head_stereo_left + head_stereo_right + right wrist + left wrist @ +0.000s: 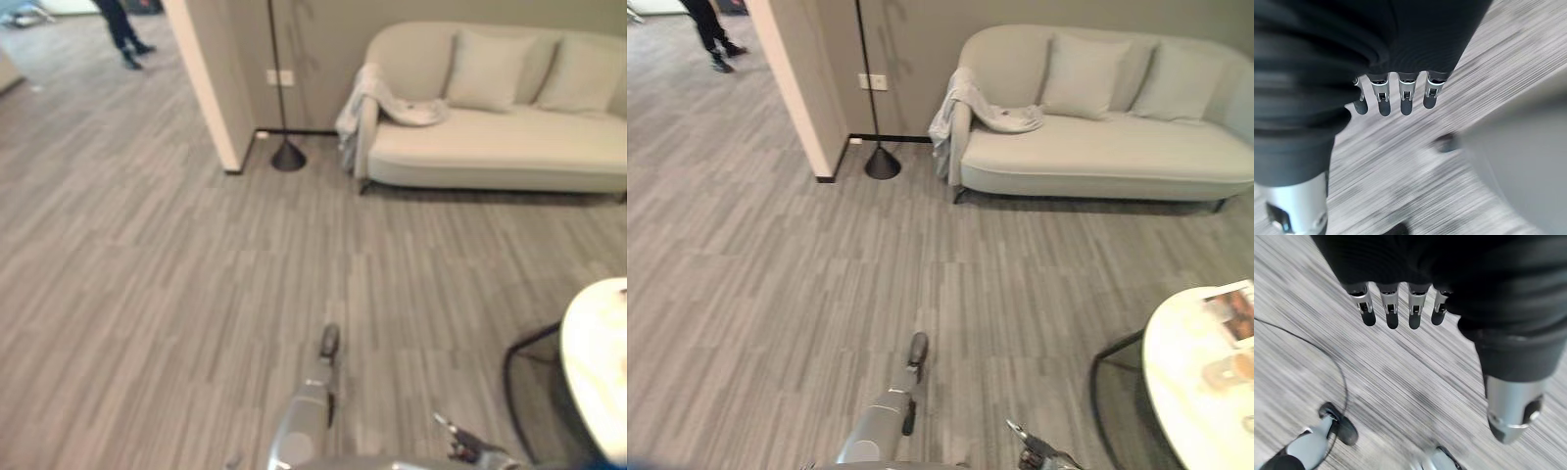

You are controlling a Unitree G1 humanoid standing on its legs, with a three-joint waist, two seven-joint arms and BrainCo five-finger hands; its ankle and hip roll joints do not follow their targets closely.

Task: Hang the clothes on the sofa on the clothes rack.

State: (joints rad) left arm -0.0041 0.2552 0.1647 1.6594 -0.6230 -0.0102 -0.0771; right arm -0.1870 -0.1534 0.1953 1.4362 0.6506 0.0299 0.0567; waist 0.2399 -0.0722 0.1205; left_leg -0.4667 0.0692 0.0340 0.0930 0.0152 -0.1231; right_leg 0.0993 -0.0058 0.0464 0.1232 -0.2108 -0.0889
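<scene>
A light-coloured garment (384, 102) hangs over the left armrest of a pale sofa (500, 147) that stands against the far wall, several steps ahead across the wood floor. To the left of the sofa, a thin black pole on a cone-shaped base (286, 152) rises by the wall. My left hand (1390, 313) hangs over the bare floor with straight fingers and holds nothing. In the right wrist view my right hand (1405, 98) is likewise open and empty above the floor, beside a pale rounded edge.
A round white table (1190, 392) on a black frame, with a magazine on top, stands close at the lower right. A wall corner (220, 98) juts out left of the pole. Far back left, a person's legs (122, 34) are in a passage.
</scene>
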